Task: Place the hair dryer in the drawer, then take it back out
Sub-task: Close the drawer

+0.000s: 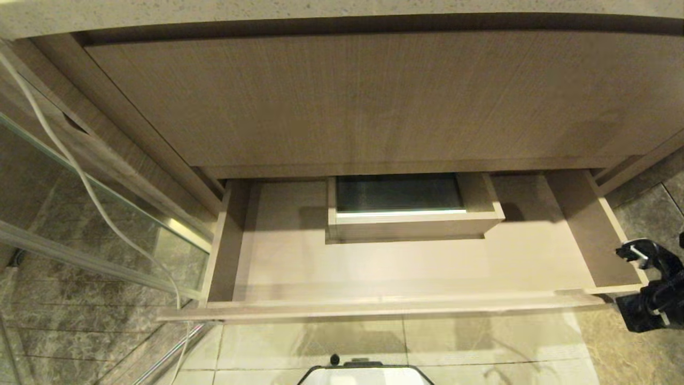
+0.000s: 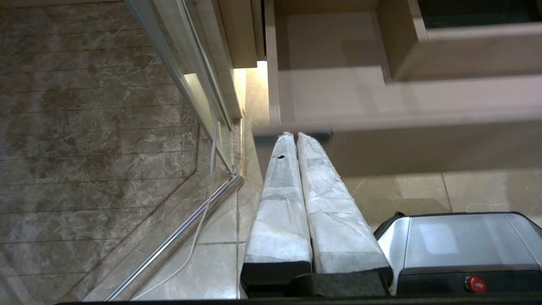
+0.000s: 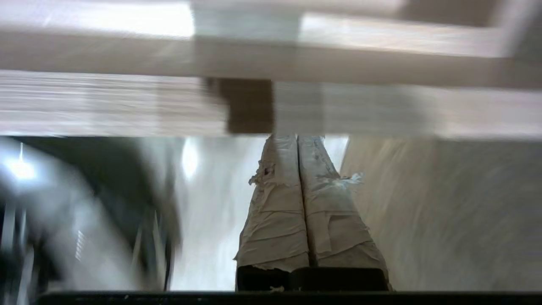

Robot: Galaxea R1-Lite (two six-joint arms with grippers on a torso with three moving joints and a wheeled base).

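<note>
The drawer [image 1: 406, 267] stands pulled out below the taller wood-grain panel, light wood inside, with a boxed cutout [image 1: 409, 208] in its middle. Nothing lies on the drawer floor that I can see. The hair dryer is out of view. My right arm [image 1: 652, 289] is low at the drawer's right front corner, outside it. In the right wrist view the right gripper [image 3: 297, 137] is shut and empty, its wrapped tips just under the drawer's front edge [image 3: 127, 101]. My parked left gripper [image 2: 295, 134] is shut and empty below the drawer's left front corner [image 2: 271, 127].
A glass shower door with a metal rail [image 1: 107, 214] stands left of the cabinet, and a white cable [image 1: 80, 176] hangs along it to the floor. A stone counter edge [image 1: 342, 10] runs above. My base [image 1: 366, 374] sits on the tiled floor before the drawer.
</note>
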